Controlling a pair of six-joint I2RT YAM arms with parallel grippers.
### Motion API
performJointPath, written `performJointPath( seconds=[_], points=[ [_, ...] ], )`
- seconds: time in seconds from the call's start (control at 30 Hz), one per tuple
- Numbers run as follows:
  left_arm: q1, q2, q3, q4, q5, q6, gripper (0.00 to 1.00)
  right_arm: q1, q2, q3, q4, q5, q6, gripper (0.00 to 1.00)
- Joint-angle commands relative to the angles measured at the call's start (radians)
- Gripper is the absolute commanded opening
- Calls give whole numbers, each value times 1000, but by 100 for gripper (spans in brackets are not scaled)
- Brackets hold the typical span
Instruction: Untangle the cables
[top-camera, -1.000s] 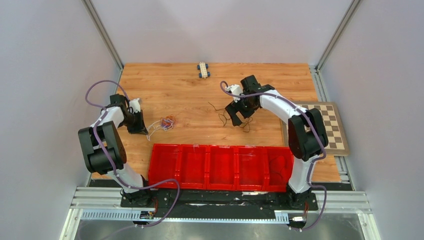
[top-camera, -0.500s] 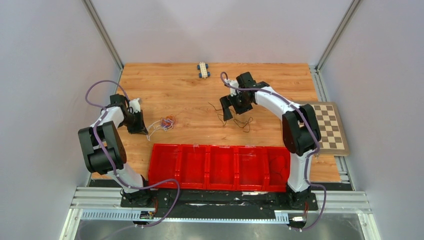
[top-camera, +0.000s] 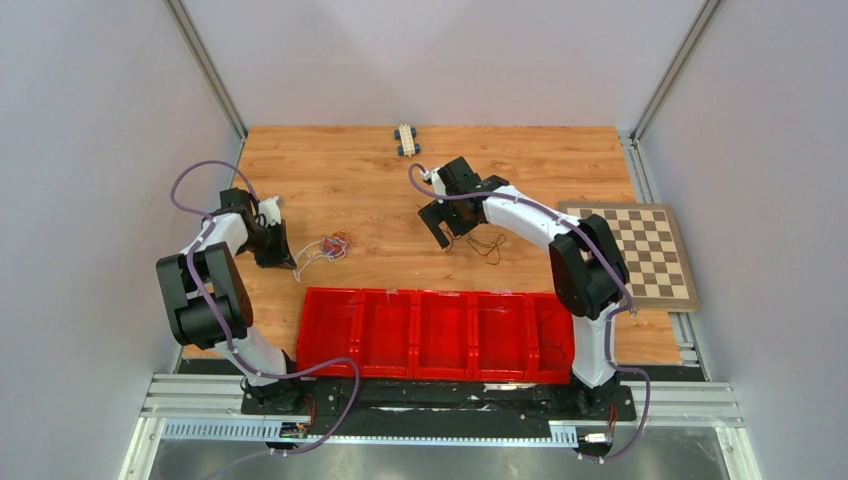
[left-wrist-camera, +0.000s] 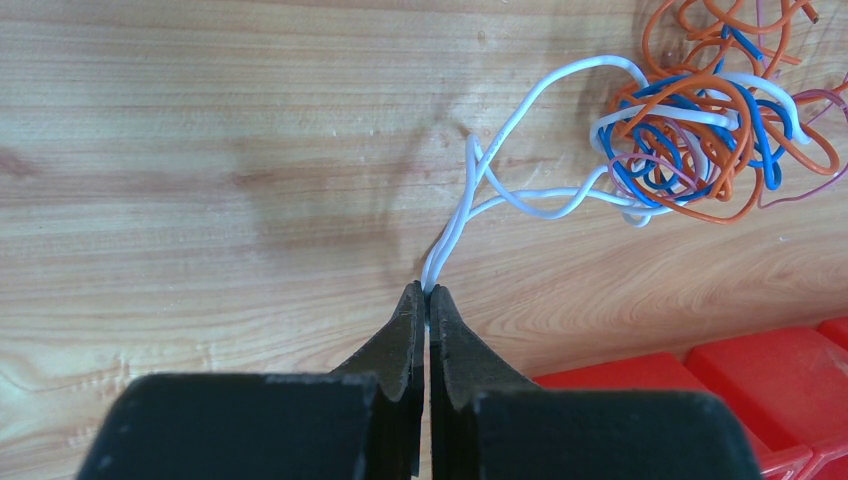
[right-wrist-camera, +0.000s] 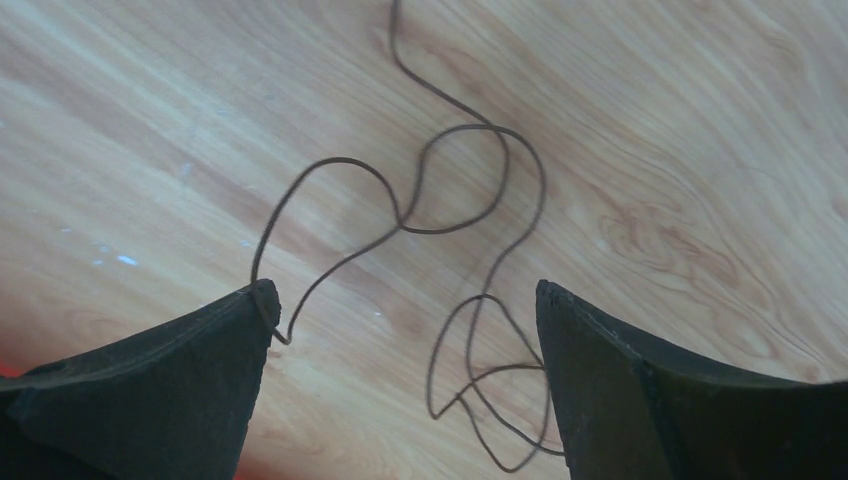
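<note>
A small knot of cables in orange, blue, white and reddish lies on the wooden table; it fills the upper right of the left wrist view. My left gripper is shut on the white cable, which runs from the jaws up to the knot. A loose black cable lies apart on the table in loops. My right gripper is open just above it, holding nothing; a bend of the cable lies by the left fingertip.
A red tray of several compartments runs along the near edge, its corner in the left wrist view. A checkerboard lies at the right. A small toy car stands at the table's far edge.
My right arm has swung left, so its gripper went from over the middle of the black cable to its left end. The left arm and the knot have not moved.
</note>
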Motion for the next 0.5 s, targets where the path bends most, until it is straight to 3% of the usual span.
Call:
performJointPath(
  seconds=[0.0, 0.2, 0.47],
  points=[
    [3, -9, 10, 2, 19, -10, 0, -31, -3, -25, 12, 144, -46, 96],
    [3, -6, 15, 2, 19, -12, 0, -87, 13, -55, -56, 54, -8, 69],
    [3, -8, 14, -4, 17, 5, 0, -112, -26, -62, -74, -89, -1, 17]
  ],
)
